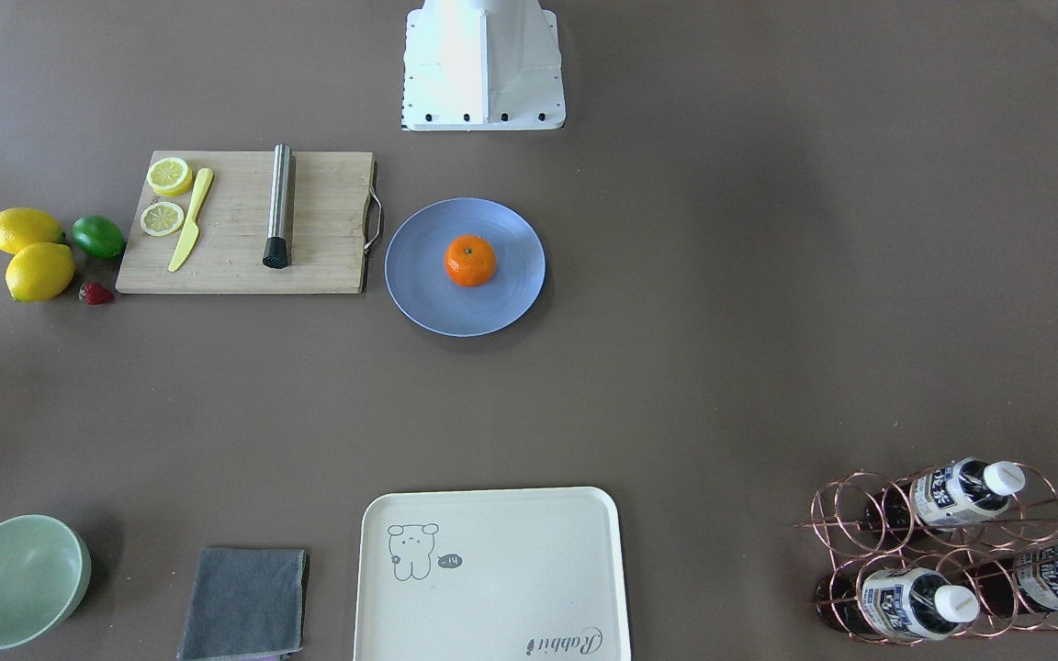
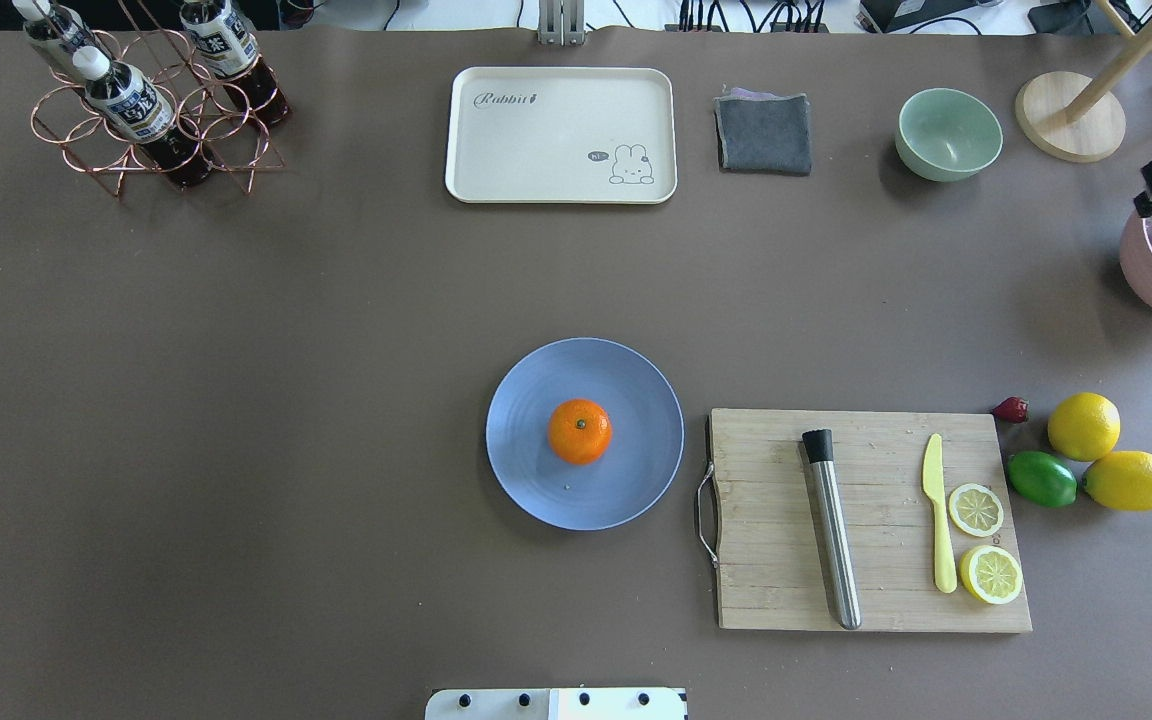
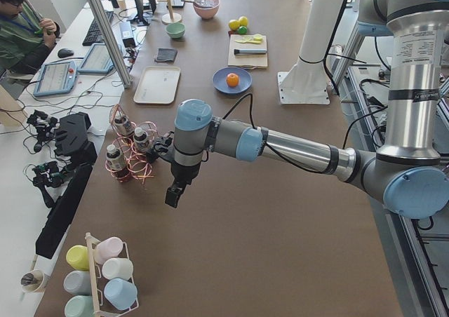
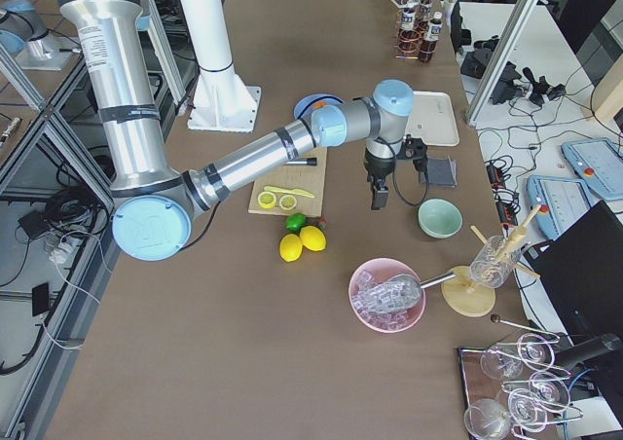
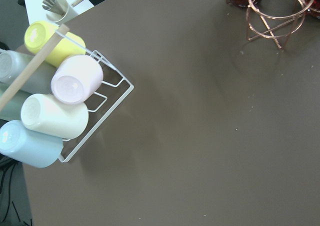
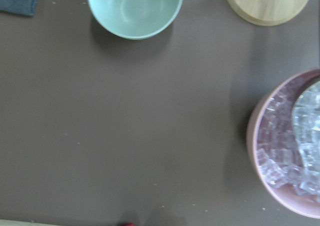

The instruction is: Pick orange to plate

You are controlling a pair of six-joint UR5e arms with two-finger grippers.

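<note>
The orange (image 1: 470, 260) (image 2: 579, 431) sits stem-up near the middle of the blue-lavender plate (image 1: 419, 294) (image 2: 636, 480), with nothing touching it. In the exterior left view the orange (image 3: 232, 80) is far up the table. My left gripper (image 3: 173, 194) hangs over bare table beside the bottle rack, well away from the plate; I cannot tell whether it is open or shut. In the exterior right view my right gripper (image 4: 377, 199) hangs between the cutting board and the green bowl, and its state cannot be told either. Neither wrist view shows fingers.
A wooden cutting board (image 2: 866, 520) carries a steel muddler, a yellow knife and lemon slices. Two lemons (image 2: 1084, 426), a lime and a strawberry lie beside it. Also here: cream tray (image 2: 561, 135), grey cloth (image 2: 763, 132), green bowl (image 2: 948, 133), bottle rack (image 2: 146, 100), pink ice bowl (image 6: 285, 151), cup rack (image 5: 65, 106).
</note>
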